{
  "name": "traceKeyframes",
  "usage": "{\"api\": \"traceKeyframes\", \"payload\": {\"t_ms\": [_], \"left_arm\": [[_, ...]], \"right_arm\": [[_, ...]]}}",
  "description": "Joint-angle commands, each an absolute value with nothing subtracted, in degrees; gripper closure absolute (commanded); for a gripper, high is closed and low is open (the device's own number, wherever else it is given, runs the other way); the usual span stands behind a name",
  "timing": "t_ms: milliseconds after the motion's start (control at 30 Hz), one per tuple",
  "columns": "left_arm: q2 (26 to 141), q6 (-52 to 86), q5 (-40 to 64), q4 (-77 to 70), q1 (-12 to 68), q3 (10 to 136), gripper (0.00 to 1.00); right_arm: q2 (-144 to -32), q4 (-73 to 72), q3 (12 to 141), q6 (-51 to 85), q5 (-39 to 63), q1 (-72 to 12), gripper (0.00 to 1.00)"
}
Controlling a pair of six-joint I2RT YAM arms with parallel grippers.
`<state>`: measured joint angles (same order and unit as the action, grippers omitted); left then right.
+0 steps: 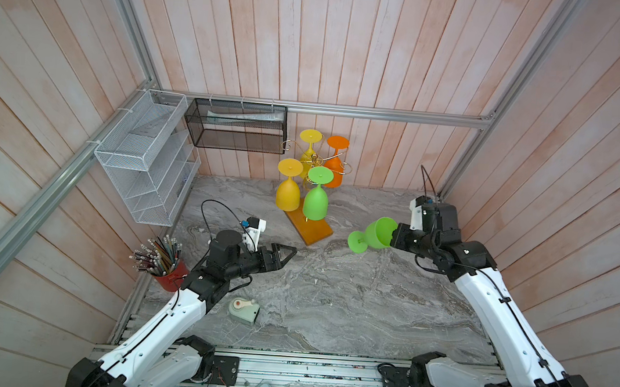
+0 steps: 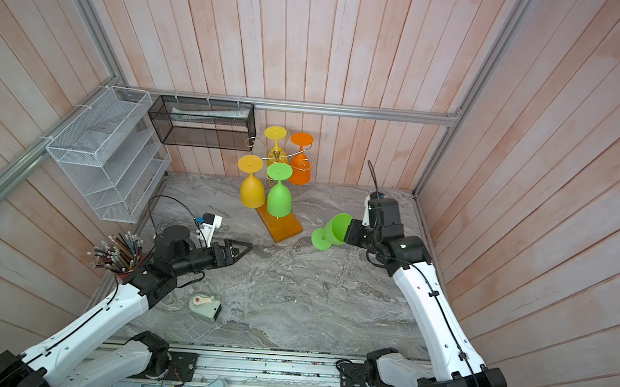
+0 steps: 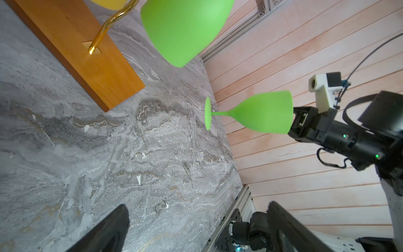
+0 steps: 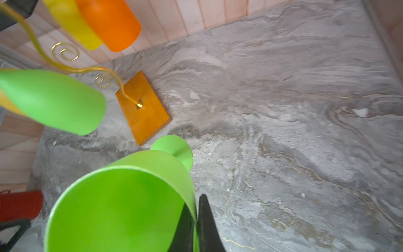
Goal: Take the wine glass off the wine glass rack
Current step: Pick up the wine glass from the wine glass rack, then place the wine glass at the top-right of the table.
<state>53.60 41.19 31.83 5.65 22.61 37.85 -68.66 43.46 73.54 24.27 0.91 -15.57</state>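
Nearest us we list two arms (image 1: 511,327), at 5 and 7 o'clock; counter (image 1: 349,301), grey marble; wine glass rack (image 1: 316,233), 12 o'clock, four glasses (image 1: 287,196) hanging; green wine glass (image 1: 378,233), sideways, clear of the rack at its 3 o'clock; right gripper (image 1: 394,235) clenched on its rim; left gripper (image 1: 293,251) released, empty.
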Motion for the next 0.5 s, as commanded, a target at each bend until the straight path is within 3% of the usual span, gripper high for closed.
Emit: {"api": "traceKeyframes", "payload": {"t_ms": [0, 200, 467], "left_arm": [[51.71, 33.84, 30.5, 13.31, 22.5, 41.62, 0.0], [50.96, 26.38, 29.68, 19.75, 22.5, 44.8, 0.0], [58.51, 18.09, 33.3, 21.62, 22.51, 49.83, 0.0]], "right_arm": [[-72.78, 46.2, 77.39, 20.96, 0.09, -11.78, 1.0], [-83.5, 45.71, 85.72, 18.71, 0.53, -5.2, 1.0], [-99.8, 47.59, 100.21, 16.14, 0.2, -2.0, 1.0]]}}
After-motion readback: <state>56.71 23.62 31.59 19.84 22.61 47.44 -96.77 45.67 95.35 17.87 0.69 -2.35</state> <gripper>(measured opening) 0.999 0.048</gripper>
